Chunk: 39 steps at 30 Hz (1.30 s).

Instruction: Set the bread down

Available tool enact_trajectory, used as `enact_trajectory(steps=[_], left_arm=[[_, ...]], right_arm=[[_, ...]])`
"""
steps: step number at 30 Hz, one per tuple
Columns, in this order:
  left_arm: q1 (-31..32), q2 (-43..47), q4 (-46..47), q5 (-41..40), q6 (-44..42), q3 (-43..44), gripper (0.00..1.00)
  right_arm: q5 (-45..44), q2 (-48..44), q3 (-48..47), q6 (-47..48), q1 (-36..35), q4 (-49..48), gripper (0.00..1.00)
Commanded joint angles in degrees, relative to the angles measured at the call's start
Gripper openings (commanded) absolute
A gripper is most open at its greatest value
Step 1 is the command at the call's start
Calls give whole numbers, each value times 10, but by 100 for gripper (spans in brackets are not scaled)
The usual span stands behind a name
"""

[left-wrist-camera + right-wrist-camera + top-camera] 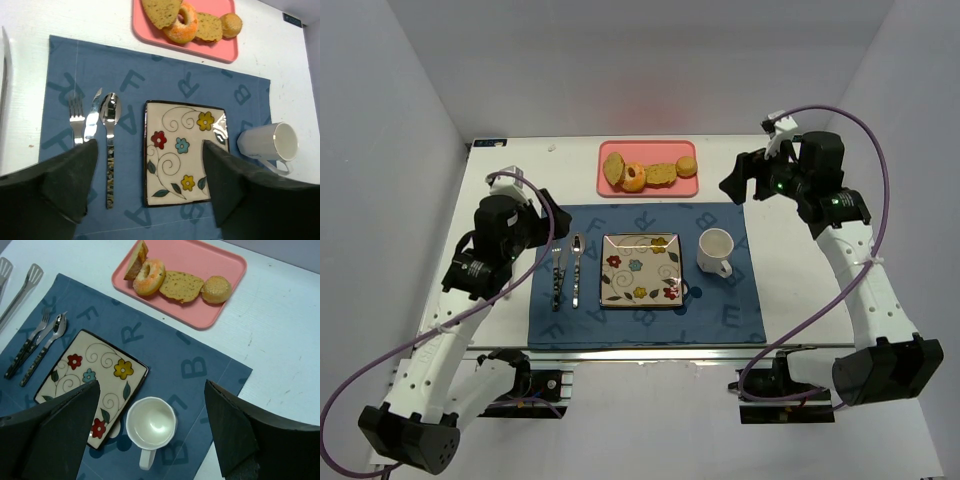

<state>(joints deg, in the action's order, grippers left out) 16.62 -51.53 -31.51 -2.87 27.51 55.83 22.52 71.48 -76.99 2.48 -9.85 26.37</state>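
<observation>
A white counter [800, 300] seen from above, laid as a place setting on a blue mat [720, 310] printed with letters. A square plate [641, 270] painted with flowers sits bare in the middle of the mat. To its left are the fork [76, 120], knife [92, 117] and spoon [109, 130], and just to its right is a white mug [714, 250].

The bread [661, 173] is not on the plate. It lies on a pink tray [650, 150] at the far edge of the counter, just beyond the mat. One flat slice sits between a glazed doughnut [634, 177] and a round roll [687, 164], and a second wedge leans on the doughnut's other side. The bare plate at the centre looks like the place meant for the bread.

Both arms are raised above the counter. The left hand [552, 228] hangs over the cutlery side of the mat. The right hand [745, 180] hangs off the tray's right end and is nearer to the bread. Each hand has its fingers spread wide apart and holds nothing, which suits looking down before a reach.

The overhead view alone shows where the two arms stand relative to the tray. The left wrist view separates the cutlery into three pieces, which blur together from above, and frames the plate between the dark fingers of the left hand. The right wrist view looks into the mug, which is empty. It also shows the flat slice's speckled crumb and the wedge tilted against the doughnut.
</observation>
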Motion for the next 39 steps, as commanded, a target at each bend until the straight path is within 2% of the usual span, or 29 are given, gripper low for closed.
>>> enact_trajectory(steps=[1, 2, 3, 5, 6, 7, 9, 10, 11, 12, 13, 14, 15, 16, 17, 20, 26, 29, 32, 39], left_arm=[[-1, 17, -32, -35, -2, -6, 88], [-3, 17, -38, -44, 3, -7, 80], [-4, 16, -48, -51, 7, -8, 54], [-15, 13, -56, -74, 11, -9, 30], [-20, 11, -65, -78, 11, -8, 18], [-27, 5, -67, -85, 6, -6, 4], [-47, -6, -82, -95, -8, 2, 2], [-61, -17, -85, -99, -15, 6, 8], [-69, -25, -87, -105, -22, 11, 22], [-78, -33, -99, -110, -34, 15, 44], [-91, -44, -107, -116, -39, 17, 68], [-117, -66, -113, -122, -46, 20, 91], [-134, -80, -122, -118, -63, 18, 96], [-153, -93, -124, -108, -75, 16, 98], [-197, -122, -125, -94, -89, 14, 98], [-244, -167, -127, -65, -143, 8, 98], [-270, -274, -94, -77, -220, 2, 98], [-287, -314, -65, -16, -250, -9, 98], [-288, -352, -52, 6, -264, -7, 98], [-294, -432, -11, 0, -274, -15, 96]], right_arm=[[29, -20, 31, 5, 2, -24, 89], [50, -27, 39, 29, 4, -26, 89], [80, -33, 49, 105, 10, -26, 89], [156, -48, 79, 173, 11, -15, 87], [174, -51, 90, 183, 10, -19, 81], [197, -55, 108, 181, 11, -23, 50], [217, -57, 119, 167, 10, -39, 6], [226, -57, 124, 149, 10, -45, 0], [235, -58, 133, 145, 11, -54, 0], [244, -58, 137, 144, 11, -57, 0], [258, -57, 141, 144, 11, -60, 42], [262, -54, 143, 138, 10, -62, 62], [264, -51, 142, 135, 9, -62, 72], [265, -49, 142, 134, 10, -62, 81], [265, -46, 142, 131, 10, -63, 82], [260, -50, 157, 119, 9, -83, 83], [263, -54, 190, 96, 9, -114, 84], [262, -48, 187, 96, 9, -113, 84], [258, -39, 180, 96, 9, -112, 84], [248, -29, 164, 89, 10, -112, 84]])
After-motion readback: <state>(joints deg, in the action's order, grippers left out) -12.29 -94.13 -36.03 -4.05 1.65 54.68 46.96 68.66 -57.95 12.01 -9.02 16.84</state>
